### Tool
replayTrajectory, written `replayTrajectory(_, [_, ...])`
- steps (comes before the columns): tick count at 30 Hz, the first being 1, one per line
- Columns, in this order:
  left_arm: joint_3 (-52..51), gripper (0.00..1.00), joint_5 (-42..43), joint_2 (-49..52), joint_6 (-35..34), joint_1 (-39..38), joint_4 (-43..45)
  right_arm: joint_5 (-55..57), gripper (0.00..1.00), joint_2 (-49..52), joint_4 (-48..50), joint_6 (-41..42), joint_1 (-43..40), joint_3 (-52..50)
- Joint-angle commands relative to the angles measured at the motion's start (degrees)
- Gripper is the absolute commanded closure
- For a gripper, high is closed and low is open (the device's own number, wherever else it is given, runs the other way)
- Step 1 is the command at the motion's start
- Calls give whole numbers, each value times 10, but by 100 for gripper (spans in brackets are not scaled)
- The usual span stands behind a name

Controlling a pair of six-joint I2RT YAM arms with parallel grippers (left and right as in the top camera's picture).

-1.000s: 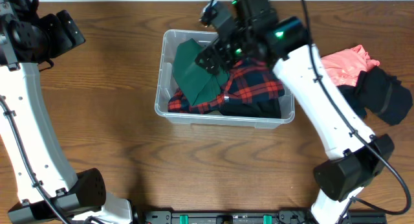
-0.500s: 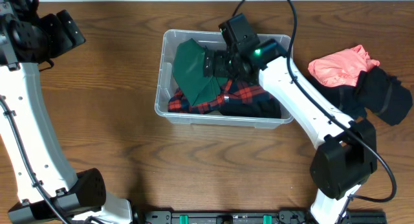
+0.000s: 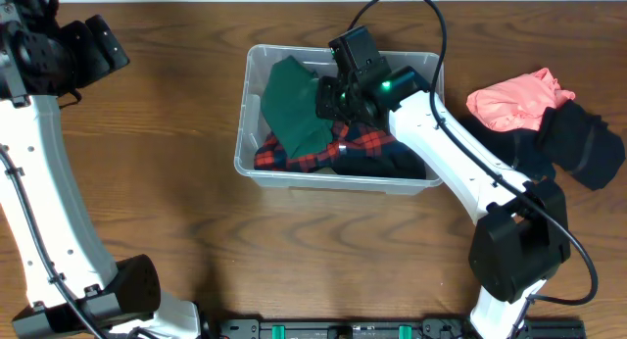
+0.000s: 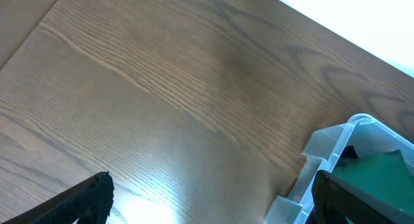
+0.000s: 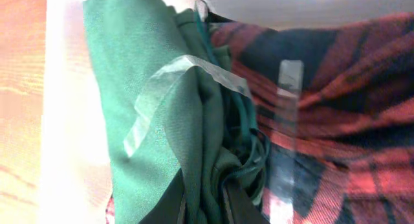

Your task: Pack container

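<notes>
The container (image 3: 333, 183), a clear plastic bin, sits at the table's centre back. Inside it lie a green garment (image 3: 292, 104) on the left and a red-and-black plaid garment (image 3: 382, 141) on the right. My right gripper (image 3: 329, 98) is down inside the bin, shut on a bunched fold of the green garment (image 5: 149, 88), its dark fingers (image 5: 171, 202) pinching the cloth from both sides. Plaid fabric (image 5: 362, 107) lies just beside the pinch. My left gripper (image 4: 213, 208) hovers open and holds nothing over bare wood, left of the container's corner (image 4: 330, 153); in the overhead view this left gripper (image 3: 106, 47) is at the far left.
A pink cloth (image 3: 514, 96) and a black cloth (image 3: 580, 148) lie in a heap on the table, right of the bin. The right arm stretches from the front right across the bin's right half.
My right gripper came down into the bin, onto the green garment, and closed on a fold of it. The left arm stayed still.
</notes>
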Motion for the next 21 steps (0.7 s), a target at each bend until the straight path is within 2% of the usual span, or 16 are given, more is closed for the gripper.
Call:
replayTrajectory(1, [-1,2,-3,2,-3,2,0,-47,90,6,12,-98,3,0])
replayTrajectory(4, [-1,2,-3,2,-3,2,0,-66,99,6,8,-171,-8,10])
replayTrajectory(8, [-1,2,-3,2,-3,2,0,-64,99,6,2,-241,-36,29])
replayTrajectory(16, [-1,2,-3,2,-3,2,0,-61,99,7,45,-298,-93,34])
replayTrajectory(18, [-1,2,-3,2,-3,2,0,-61,94,7,63,-311,-97,34])
replayTrajectory(19, [-1,2,-3,2,-3,2,0,-60,84,7,71,-313,-97,34])
replayTrajectory(21, [-1,2,-3,2,-3,2,0,-59,2,7,85,-319,-96,34])
